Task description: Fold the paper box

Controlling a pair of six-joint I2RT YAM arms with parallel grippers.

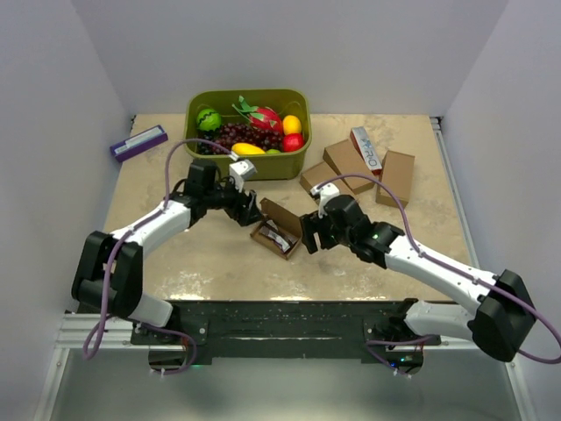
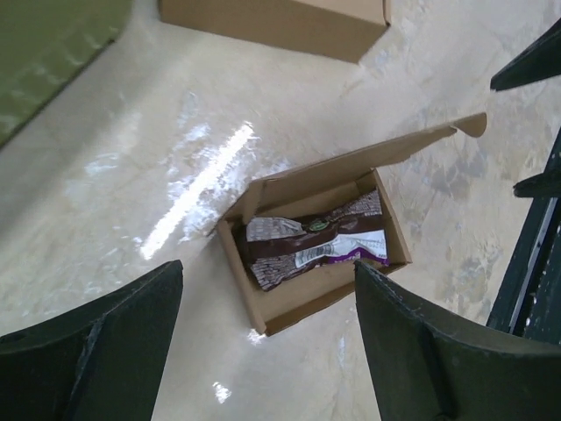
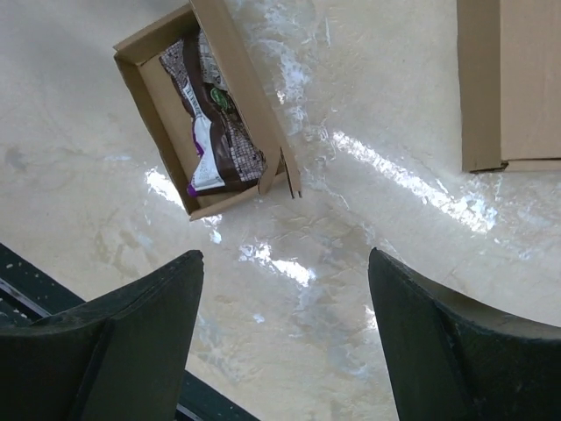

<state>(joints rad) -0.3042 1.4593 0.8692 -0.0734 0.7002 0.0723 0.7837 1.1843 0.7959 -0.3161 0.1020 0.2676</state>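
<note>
The paper box lies in the middle of the table with its lid raised. A brown and purple snack packet rests inside its tray. My left gripper hovers just left of the box, jaws wide apart and empty. From the right, my right gripper stands beside the box, also open and holding nothing. In the left wrist view the box sits ahead of the open left gripper. In the right wrist view the box lies up and left of the open right gripper.
A green basket of fruit stands at the back. A purple-and-white box lies back left. Plain brown cartons and a white-and-red lettered carton lie back right. White walls enclose the table.
</note>
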